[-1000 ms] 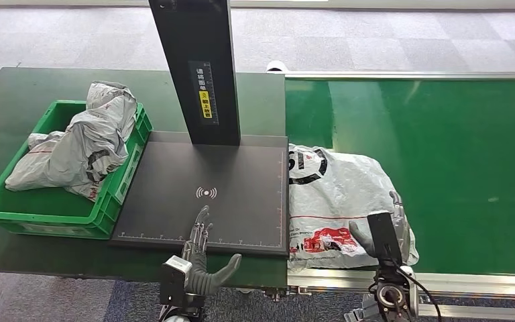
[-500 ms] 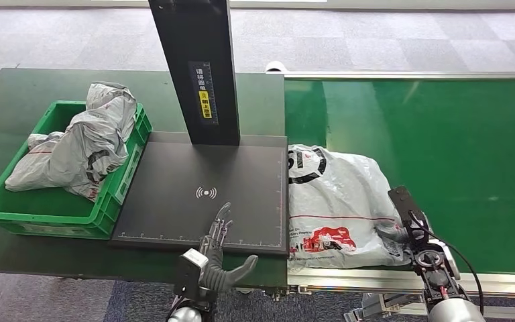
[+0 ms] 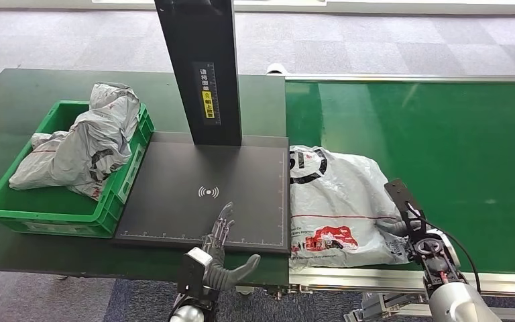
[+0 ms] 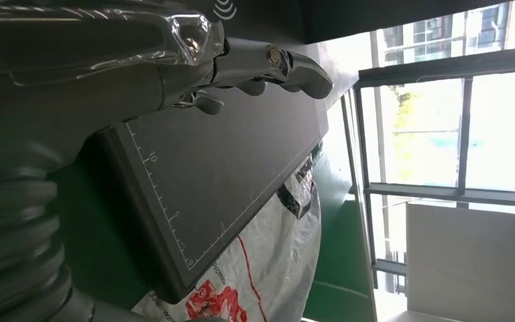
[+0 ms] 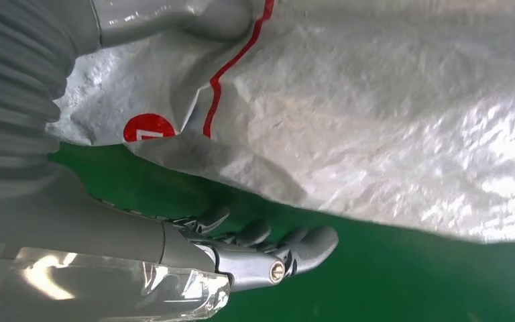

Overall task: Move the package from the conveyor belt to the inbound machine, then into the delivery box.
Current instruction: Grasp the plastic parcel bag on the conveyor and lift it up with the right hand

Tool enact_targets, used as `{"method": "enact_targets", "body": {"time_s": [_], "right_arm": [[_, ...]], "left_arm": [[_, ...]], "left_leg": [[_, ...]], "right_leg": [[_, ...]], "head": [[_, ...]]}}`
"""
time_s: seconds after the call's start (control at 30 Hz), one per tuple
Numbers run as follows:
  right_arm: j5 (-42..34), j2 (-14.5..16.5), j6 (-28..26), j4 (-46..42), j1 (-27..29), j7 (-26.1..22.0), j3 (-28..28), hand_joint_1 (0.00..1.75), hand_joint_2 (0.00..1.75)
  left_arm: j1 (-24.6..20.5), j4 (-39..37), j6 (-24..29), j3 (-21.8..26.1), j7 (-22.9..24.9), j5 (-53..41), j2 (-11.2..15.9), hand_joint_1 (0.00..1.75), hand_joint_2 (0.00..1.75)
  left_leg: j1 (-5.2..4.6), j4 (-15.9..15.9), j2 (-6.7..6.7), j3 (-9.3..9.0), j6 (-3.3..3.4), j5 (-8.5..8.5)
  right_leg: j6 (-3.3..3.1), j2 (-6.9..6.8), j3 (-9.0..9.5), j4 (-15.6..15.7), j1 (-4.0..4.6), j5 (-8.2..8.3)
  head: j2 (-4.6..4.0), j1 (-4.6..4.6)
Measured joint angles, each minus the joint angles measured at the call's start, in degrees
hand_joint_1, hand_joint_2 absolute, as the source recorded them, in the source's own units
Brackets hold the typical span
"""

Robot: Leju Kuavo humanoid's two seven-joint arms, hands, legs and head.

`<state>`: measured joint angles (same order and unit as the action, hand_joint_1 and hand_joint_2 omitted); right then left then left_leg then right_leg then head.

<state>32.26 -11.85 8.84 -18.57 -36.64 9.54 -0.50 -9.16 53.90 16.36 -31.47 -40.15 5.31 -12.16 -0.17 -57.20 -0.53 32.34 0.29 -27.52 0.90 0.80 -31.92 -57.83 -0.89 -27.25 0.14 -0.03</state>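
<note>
On the belt: grey package (image 3: 338,201) lying flat beside the black scanner pad (image 3: 208,191).
Right hand (image 3: 402,213): closing, thumb on package's edge.
Left hand (image 3: 218,238): released, fingers spread over pad.

Package (image 3: 338,201) crinkled glossy plastic film (silver-grey); conveyor belt (image 3: 456,141) smooth green; scanner plate (image 3: 208,194) matt black

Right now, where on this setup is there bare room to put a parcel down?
The black scanner platform lies bare between the green plastic crate and the conveyor, apart from the left hand at its near edge. The green belt beyond the white plastic package is bare. The crate is crowded with grey bags.
</note>
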Motion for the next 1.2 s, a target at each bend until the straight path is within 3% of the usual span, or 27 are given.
{"method": "enact_targets", "body": {"time_s": [0.13,0.5,0.77,0.87,0.97,1.1,1.2], "right_arm": [[0.92,1.15,2.28,1.03,-2.81,3.99,0.79,1.75,1.75],[-0.79,3.37,4.2,2.5,-3.69,1.76,0.93,1.75,1.75],[-1.51,4.29,1.33,2.65,-3.73,-3.45,0.43,1.75,1.75],[-2.25,5.01,-3.06,1.06,-3.97,-12.86,0.09,1.75,1.75],[-4.59,5.85,-5.27,-6.2,-3.88,-21.61,-0.47,1.75,1.75],[-8.77,6.56,-5.64,-21.59,-1.07,-23.34,-0.84,1.75,1.75],[-14.99,6.35,-10.28,-39.37,6.79,-26.78,-2.03,1.75,1.75]], "left_arm": [[-0.02,0.02,0.64,0.34,0.0,0.61,-0.01,0.0,1.75],[0.0,0.07,1.15,0.85,0.0,0.77,-0.19,0.0,1.75],[0.59,1.38,2.55,1.38,0.0,0.63,-0.13,0.0,1.75],[2.37,3.71,4.62,2.52,0.0,0.09,0.21,0.0,1.75],[5.33,7.47,6.11,4.13,0.0,-0.89,1.03,0.0,1.75],[7.97,11.78,5.77,5.44,0.0,-2.23,2.59,0.0,1.75],[9.29,15.61,3.9,6.3,0.0,-4.65,4.21,0.0,1.75]], "left_leg": [[0.0,-0.01,0.0,0.02,0.04,0.03],[0.04,-0.01,-0.08,0.33,0.02,0.04],[0.03,-0.01,-0.08,0.48,0.03,0.04],[0.03,0.0,-0.05,0.55,0.02,0.05],[0.04,-0.01,-0.05,0.58,0.01,0.06],[0.08,-0.02,-0.31,0.62,0.02,0.08],[0.08,-0.03,-0.63,0.73,0.03,0.07]], "right_leg": [[0.0,0.02,-0.02,0.0,0.0,0.05],[-0.02,-0.01,-0.33,-0.02,0.05,0.05],[-0.01,-0.02,-0.42,-0.03,0.04,0.05],[-0.01,0.0,-0.48,-0.05,0.04,0.07],[-0.02,-0.01,-0.59,-0.05,0.05,0.06],[-0.02,-0.28,-0.63,-0.05,0.07,0.0],[0.0,-0.61,-0.63,-0.04,0.07,-0.11]], "head": [[-0.01,0.01],[-0.01,0.0],[-0.01,0.01],[-0.01,-0.01],[-0.01,-0.01],[0.0,0.01],[0.0,0.01]]}}
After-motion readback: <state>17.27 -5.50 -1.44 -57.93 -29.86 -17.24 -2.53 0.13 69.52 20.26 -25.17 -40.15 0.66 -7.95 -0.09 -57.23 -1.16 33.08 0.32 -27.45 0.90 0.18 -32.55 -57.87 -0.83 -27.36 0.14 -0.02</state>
